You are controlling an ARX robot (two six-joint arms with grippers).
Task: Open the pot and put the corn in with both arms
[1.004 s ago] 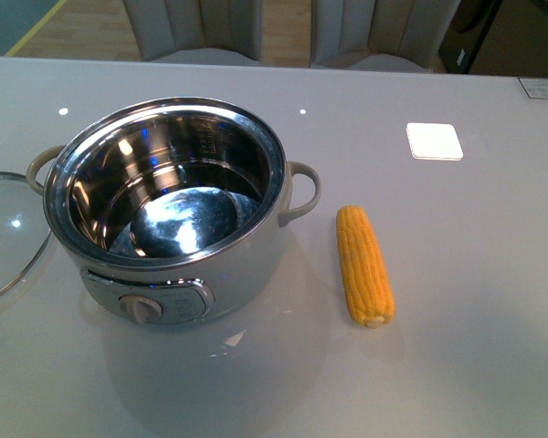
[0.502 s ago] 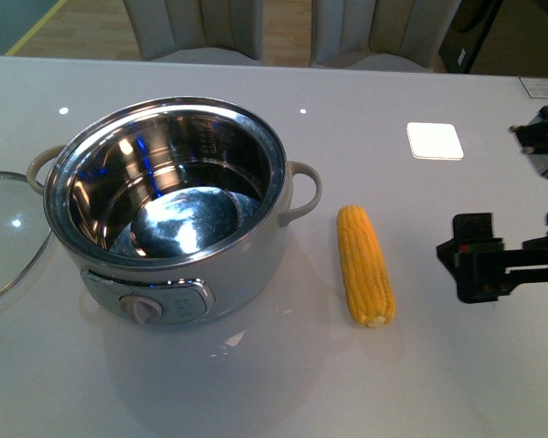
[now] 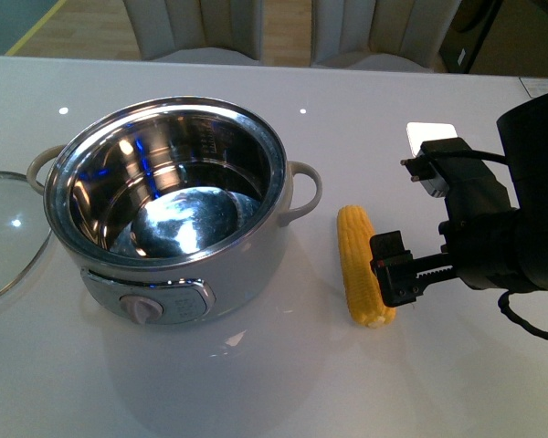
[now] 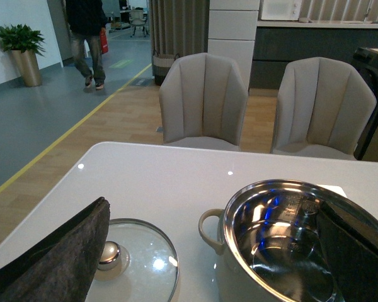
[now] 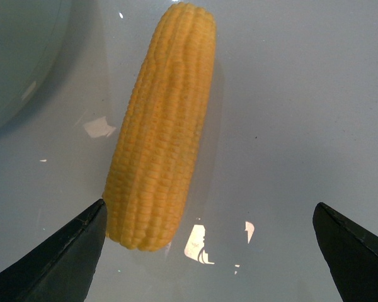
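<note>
**Corn on the table at the open right fingers, pot uncovered**

Corn, one yellow husked cob (image 3: 362, 260) with rows of kernels, is seen lying on the glossy white table (image 3: 274, 392), just to the right of the pot. Its blunt end is turned toward the robot and its narrower end away. The black right gripper (image 5: 209, 207) is held at that blunt end, on the cob's right side. Its black fingers (image 5: 63, 255) are spread wide, with nothing held. In the right wrist view the cob (image 5: 160, 126) lies ahead of the fingers rather than between them. Its blunt end is just beside the tip of one finger and well apart from the other. Contact with that tip cannot be judged.

The large round pale grey-white electric pot (image 3: 247, 274) is placed left of the cob, with its dial facing the robot. The shiny steel bowl is uncovered. The round glass lid (image 3: 5, 237) is laid flat on the table at the pot's left, apart from it.

The left gripper (image 4: 211, 207) is shown only by its own wrist camera. Its dark fingers (image 4: 50, 261) are wide apart and empty, with the lid on one side and the pot on the other.

Farther back, a white square tile (image 3: 429, 132) is partly hidden by the right arm. Two grey upholstered chairs (image 4: 203, 100) are set beyond the table's far edge.
</note>
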